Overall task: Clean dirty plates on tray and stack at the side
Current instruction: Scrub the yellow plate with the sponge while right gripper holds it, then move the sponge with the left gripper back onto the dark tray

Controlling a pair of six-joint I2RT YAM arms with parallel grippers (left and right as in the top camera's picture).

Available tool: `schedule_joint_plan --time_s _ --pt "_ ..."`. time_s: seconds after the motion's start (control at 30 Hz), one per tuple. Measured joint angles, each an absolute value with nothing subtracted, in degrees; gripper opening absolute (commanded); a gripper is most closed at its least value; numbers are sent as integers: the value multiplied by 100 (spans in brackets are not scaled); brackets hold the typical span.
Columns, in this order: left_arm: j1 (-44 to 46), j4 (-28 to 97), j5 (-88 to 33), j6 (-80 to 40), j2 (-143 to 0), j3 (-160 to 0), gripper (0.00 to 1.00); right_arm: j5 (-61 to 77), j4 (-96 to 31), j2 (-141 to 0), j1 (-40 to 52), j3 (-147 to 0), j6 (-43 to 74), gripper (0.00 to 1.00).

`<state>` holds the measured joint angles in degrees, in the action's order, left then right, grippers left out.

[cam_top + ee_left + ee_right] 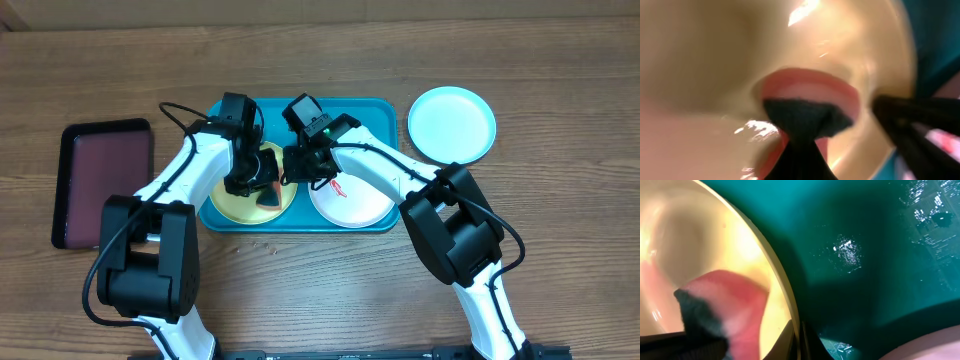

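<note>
Overhead view: scrubbing the yellow-green plate (pixel 230 208) on the teal tray (pixel 385 110) with a sponge (pixel 268 196) clamped in the closed left claw (pixel 255 185) while pinching its rim in the closed right claw (pixel 300 175), likely needing flat, gentle strokes.

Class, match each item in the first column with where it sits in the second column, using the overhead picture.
Column one:
1. yellow-green plate
2. white plate
3. light blue plate
4. maroon tray

Column two:
A. on the table, right of the teal tray
B. in the left part of the teal tray
C. on the table, left of the teal tray
D. in the right part of the teal tray

Pairs: 1-B, 2-D, 3-A, 4-C
</note>
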<state>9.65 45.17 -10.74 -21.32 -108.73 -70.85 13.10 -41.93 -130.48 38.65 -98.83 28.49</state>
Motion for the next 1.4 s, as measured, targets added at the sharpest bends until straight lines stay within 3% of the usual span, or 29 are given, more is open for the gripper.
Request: schedule_joint_plan --time_s 0.53,1.0,1.4 --pt "939 5854 1850 -2613 -10888 -7417 4 1328 -4169 -13058 3876 -9880 2845 4" --pt "729 7085 1133 -2749 -10888 -9616 4 1354 -4147 -13058 3876 -9880 2672 4" --pt "-980 7572 803 -2751 -10888 -9852 4 1358 -4136 -13058 3872 -9880 2585 4"
